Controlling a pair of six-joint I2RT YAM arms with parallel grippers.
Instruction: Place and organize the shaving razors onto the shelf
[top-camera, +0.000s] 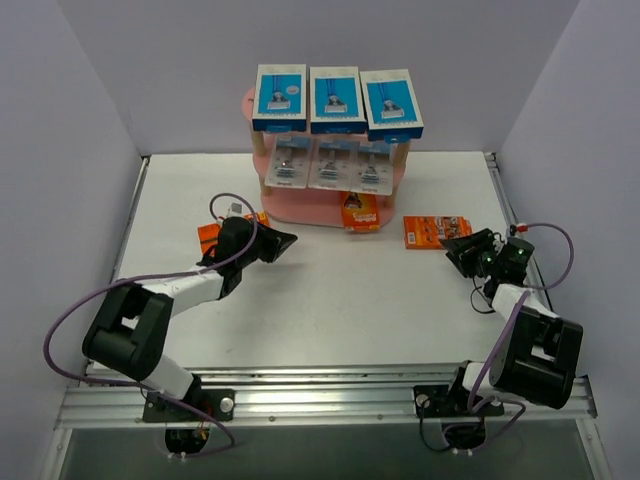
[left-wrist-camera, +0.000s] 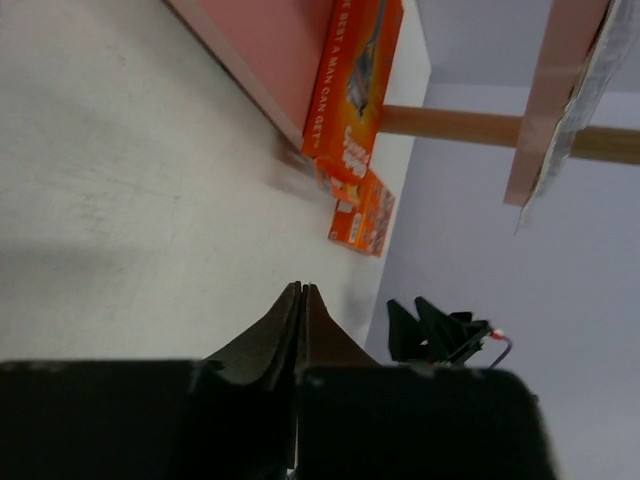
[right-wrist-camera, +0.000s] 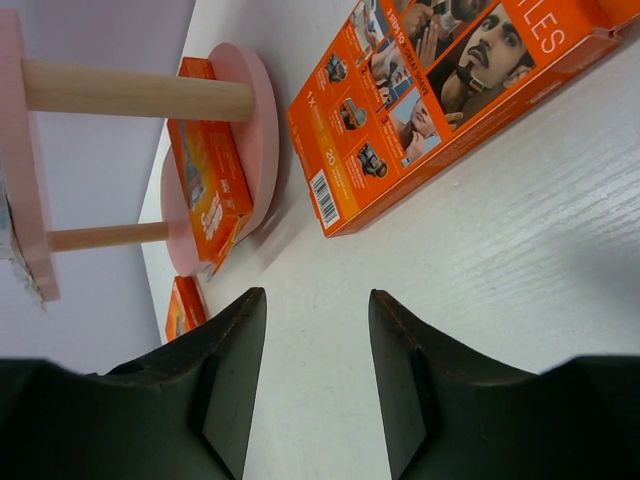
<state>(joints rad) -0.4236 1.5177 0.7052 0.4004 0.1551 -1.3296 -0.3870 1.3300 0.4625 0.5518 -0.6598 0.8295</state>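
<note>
Status: seven of nine packs look done.
- The pink three-tier shelf with pale wooden posts (top-camera: 300, 210) carries three blue-and-white razor boxes (top-camera: 334, 100) on its top board.
- Three clear grey blister packs (top-camera: 330, 165) sit on the middle board.
- One orange card on the bottom board (top-camera: 360, 212) is propped at the front edge.

Two orange ones are not yet shelved.
- The right orange card (top-camera: 437, 231) lies flat on the white table (top-camera: 350, 300), just right of the shelf.
- The left orange card (top-camera: 209, 236) is on the table beside the left arm's wrist, partly hidden by it.

Left gripper (left-wrist-camera: 302, 288): fingers pressed together, nothing between them. It points toward the shelf, so its card is behind the tips.

Right gripper (right-wrist-camera: 315, 293): jaws partly apart and empty, low over the table. It faces the right orange card, near but not touching.

Likely step: filling the orange row.

Next, the left arm probably needs to advance its shut gripper to the orange card on the shelf. The right would then stand the flat card beside the one already shelved, without knocking that one. The left would have to spread its jaws and back up to reach its own card.
</note>
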